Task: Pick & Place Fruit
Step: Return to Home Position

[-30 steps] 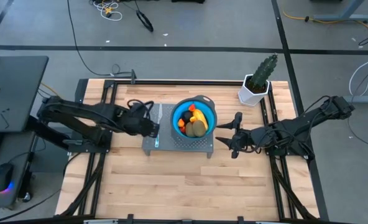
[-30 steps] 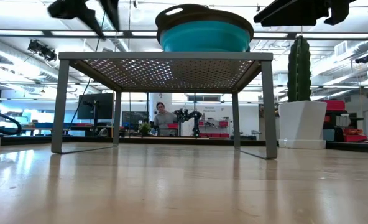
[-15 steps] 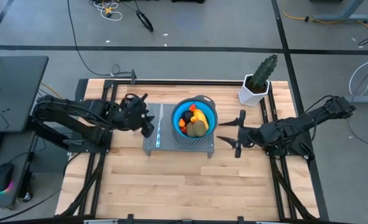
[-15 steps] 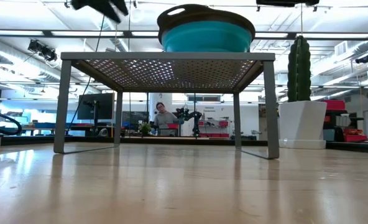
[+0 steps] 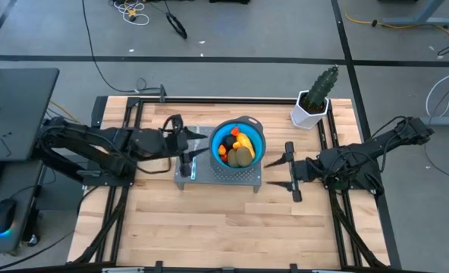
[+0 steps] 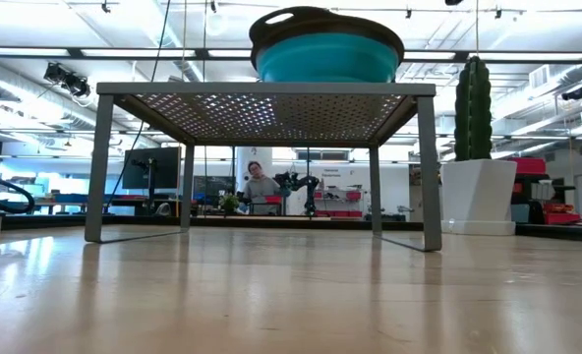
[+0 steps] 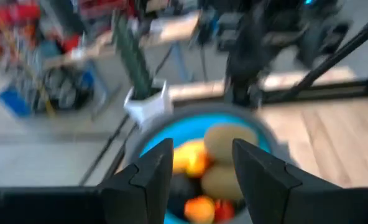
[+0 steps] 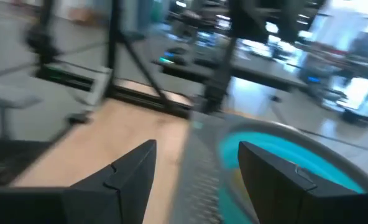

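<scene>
- Left gripper [image 5: 186, 144] hangs at the left end of the grey perforated shelf [image 5: 232, 176], with its 2 fingers [image 7: 148, 171] partly open and nothing between them.
- Right gripper [image 5: 285, 173] sits just off the shelf's right end, its fingertips close to the bowl. Its 2 fingers [image 8: 133, 171] are also partly open and hold nothing.
- All the fruit [image 5: 238, 148] is piled in the round blue bowl [image 5: 261, 144] on top of the shelf: a yellow-orange oval, olive-brown ovals, and small orange and red pieces.
- The shelf stands in the back half of a pale wooden table [image 5: 224, 227], which is bounded by a dark frame and stands on a grey floor with loose cables [image 5: 130, 9].
- A cactus [image 5: 323, 82] in a white pot [image 5: 309, 112] stands near the back right corner, close to the table's edge.
- From table height, the shelf's 4 legs and the underside of its perforated top show, with the bowl above them. That view also takes in a lit workshop where a person [image 6: 261, 185] sits far back.
- The left wrist camera looks straight into the bowl, while the right wrist camera catches only its rim.
- Bare wood runs from the shelf to the near edge, and there is a gap between each gripper and the side rails.
</scene>
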Robot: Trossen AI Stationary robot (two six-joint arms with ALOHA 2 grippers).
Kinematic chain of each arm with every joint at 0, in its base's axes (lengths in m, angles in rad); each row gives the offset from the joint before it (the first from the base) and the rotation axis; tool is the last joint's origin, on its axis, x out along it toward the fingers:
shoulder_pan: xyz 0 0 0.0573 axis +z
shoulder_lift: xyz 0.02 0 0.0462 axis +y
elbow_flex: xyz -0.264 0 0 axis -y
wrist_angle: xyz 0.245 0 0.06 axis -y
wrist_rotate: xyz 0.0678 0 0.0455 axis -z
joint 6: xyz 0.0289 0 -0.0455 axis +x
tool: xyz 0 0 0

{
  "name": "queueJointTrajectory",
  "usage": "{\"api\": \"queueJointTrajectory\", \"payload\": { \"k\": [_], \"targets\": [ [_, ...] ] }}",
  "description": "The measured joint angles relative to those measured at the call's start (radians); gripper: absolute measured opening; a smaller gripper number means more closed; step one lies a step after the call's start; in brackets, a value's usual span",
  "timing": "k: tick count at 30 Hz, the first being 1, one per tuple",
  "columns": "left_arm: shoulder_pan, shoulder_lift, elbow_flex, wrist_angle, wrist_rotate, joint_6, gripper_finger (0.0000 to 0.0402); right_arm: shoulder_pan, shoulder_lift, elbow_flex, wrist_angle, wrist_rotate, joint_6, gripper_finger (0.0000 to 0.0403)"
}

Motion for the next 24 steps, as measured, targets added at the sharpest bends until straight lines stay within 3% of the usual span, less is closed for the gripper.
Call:
{"api": "queueJointTrajectory", "payload": {
  "k": [4,6,12,15,21,24],
  "targets": [
    [0.039,-0.017,-0.132,0.320,0.095,0.126,0.0173,-0.008,0.003,0.000,0.000,0.162,-0.002,0.0238],
    [0.059,-0.016,-0.182,0.476,0.130,0.193,0.0173,-0.023,0.009,0.000,0.004,0.182,0.001,0.0238],
    [0.143,0.030,-0.244,0.838,0.268,0.316,0.0173,-0.085,0.066,0.000,0.117,-0.009,0.063,0.0238],
    [0.188,0.057,-0.242,0.927,0.390,0.321,0.0173,-0.104,0.128,0.000,0.170,-0.031,0.093,0.0238],
    [0.290,0.115,-0.243,0.955,0.566,0.319,0.0173,-0.115,0.196,0.000,0.260,0.146,0.153,0.0238],
    [0.355,0.160,-0.243,0.955,0.662,0.274,0.0173,-0.115,0.198,0.000,0.348,0.147,0.195,0.0238]
  ]
}}
